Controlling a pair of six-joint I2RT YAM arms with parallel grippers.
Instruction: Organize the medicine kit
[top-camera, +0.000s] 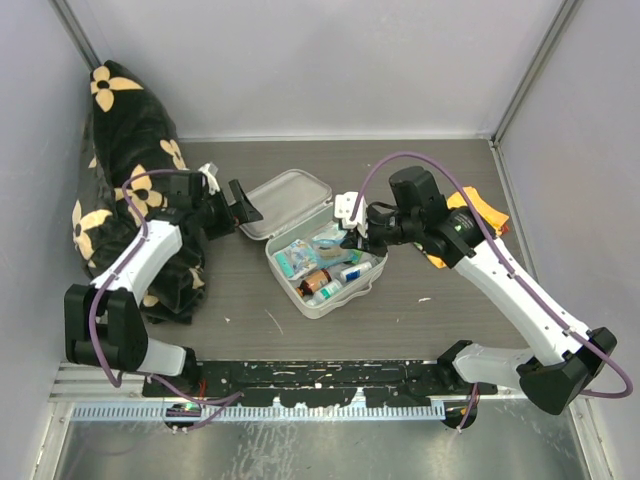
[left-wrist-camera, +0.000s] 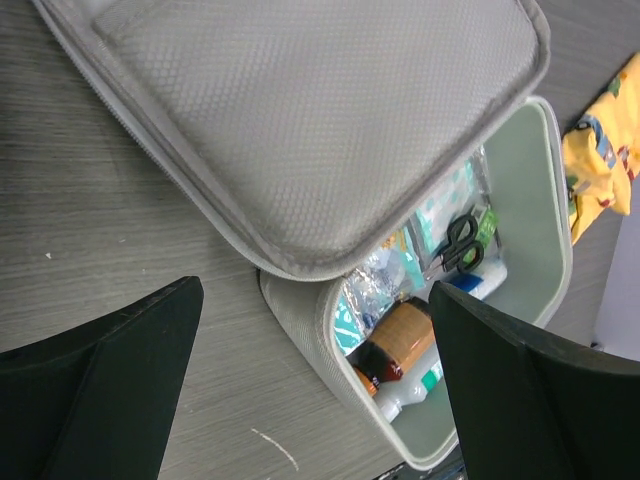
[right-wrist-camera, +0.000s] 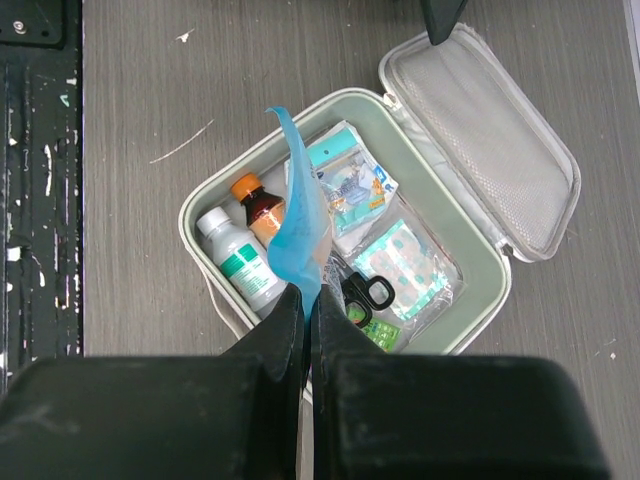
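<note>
The medicine kit (top-camera: 318, 310), a pale grey case, lies open mid-table with its lid (top-camera: 287, 199) folded back to the far left. Inside are a white bottle (right-wrist-camera: 240, 262), a brown bottle (right-wrist-camera: 258, 205), black scissors (right-wrist-camera: 365, 292) and plaster packets (right-wrist-camera: 405, 265). My right gripper (right-wrist-camera: 308, 300) is shut on a thin blue packet (right-wrist-camera: 300, 220) and holds it upright just above the case's contents. My left gripper (left-wrist-camera: 315, 330) is open and empty, hovering at the lid's left edge (left-wrist-camera: 300, 120) without touching.
A black cloth with cream flowers (top-camera: 120, 150) lies along the left wall under my left arm. An orange-yellow cloth (top-camera: 482, 215) sits behind my right arm and shows in the left wrist view (left-wrist-camera: 600, 160). A black rail (top-camera: 300, 375) runs along the near edge.
</note>
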